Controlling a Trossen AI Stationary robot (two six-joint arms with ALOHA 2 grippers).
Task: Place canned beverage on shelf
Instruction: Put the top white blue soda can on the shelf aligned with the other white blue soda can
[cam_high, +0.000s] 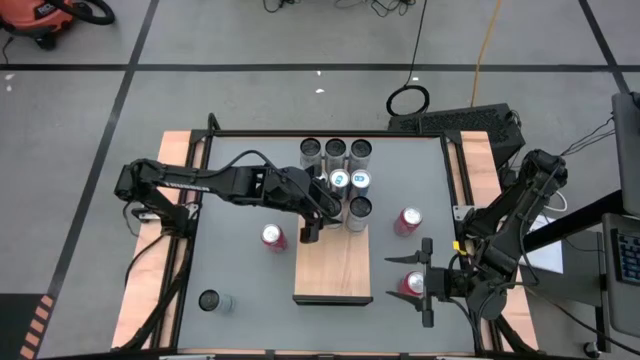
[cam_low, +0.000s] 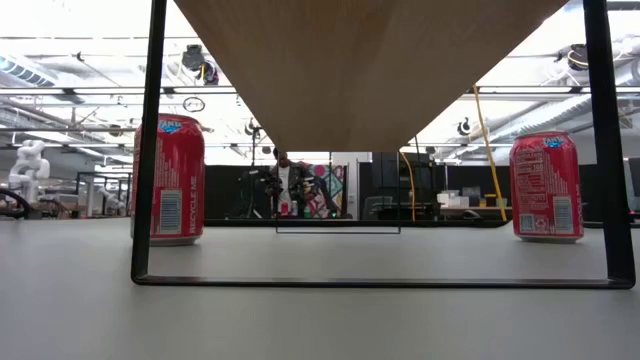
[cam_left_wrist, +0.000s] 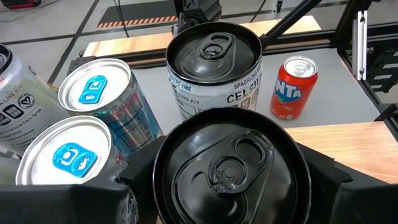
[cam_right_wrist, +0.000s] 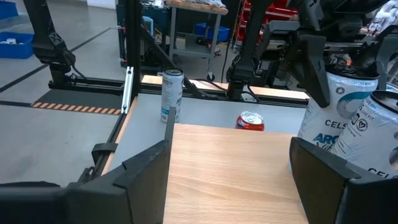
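Black-topped can (cam_left_wrist: 230, 165) clamped in left jaws over shelf (cam_high: 335, 265); right jaws spread, empty.

Cans (cam_high: 345, 180) crowd shelf's (cam_high: 335, 270) far end.

Grey taped floor (cam_high: 250, 90), ceiling strip lights (cam_low: 90, 45)

There are three short red cans (cam_high: 274, 237) (cam_high: 408, 220) (cam_high: 412, 285). There are eight tall slim cans: six with dark lids (cam_high: 312, 150) (cam_high: 335, 150) (cam_high: 360, 150) (cam_high: 358, 208) (cam_left_wrist: 224, 168) (cam_high: 208, 300), though one is barely visible from above, and two with silver lids and blue tabs (cam_high: 340, 178) (cam_high: 361, 180). There is one shelf (cam_high: 335, 270) and one worktop (cam_high: 240, 270). Two dark arms (cam_high: 180, 180) (cam_high: 520, 215) reach in.
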